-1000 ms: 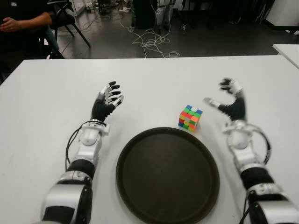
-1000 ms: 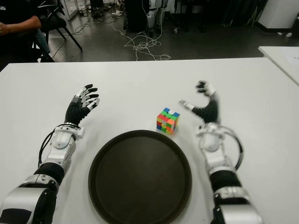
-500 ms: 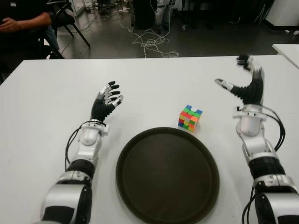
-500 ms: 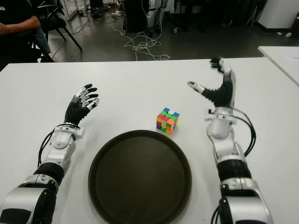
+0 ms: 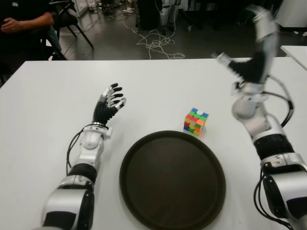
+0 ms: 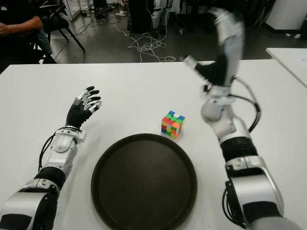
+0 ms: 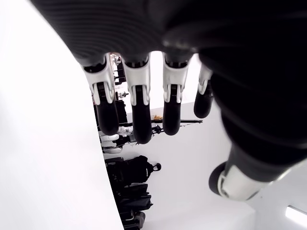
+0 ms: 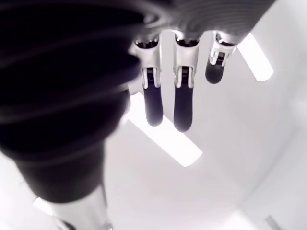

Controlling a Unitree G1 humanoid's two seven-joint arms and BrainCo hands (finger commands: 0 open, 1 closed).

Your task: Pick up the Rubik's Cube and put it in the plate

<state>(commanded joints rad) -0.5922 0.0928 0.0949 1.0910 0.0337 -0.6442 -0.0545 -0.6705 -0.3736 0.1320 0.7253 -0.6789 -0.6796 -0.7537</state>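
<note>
A multicoloured Rubik's Cube (image 5: 194,120) sits on the white table (image 5: 158,86), just past the far right rim of a round dark plate (image 5: 171,179). My right hand (image 5: 251,52) is raised high above the table, behind and to the right of the cube, with fingers (image 8: 182,91) spread and nothing in them. My left hand (image 5: 109,103) shows at the left of the plate, well away from the cube, its fingers (image 7: 136,110) extended and holding nothing.
A person's arm (image 5: 24,21) and chairs show beyond the table's far left corner. Cables (image 5: 156,43) lie on the floor behind the table. Another white table edge (image 5: 293,51) stands at the far right.
My right hand has risen steeply from beside the cube and swung back, up off the table. The left hand, the cube and the plate have not moved.
</note>
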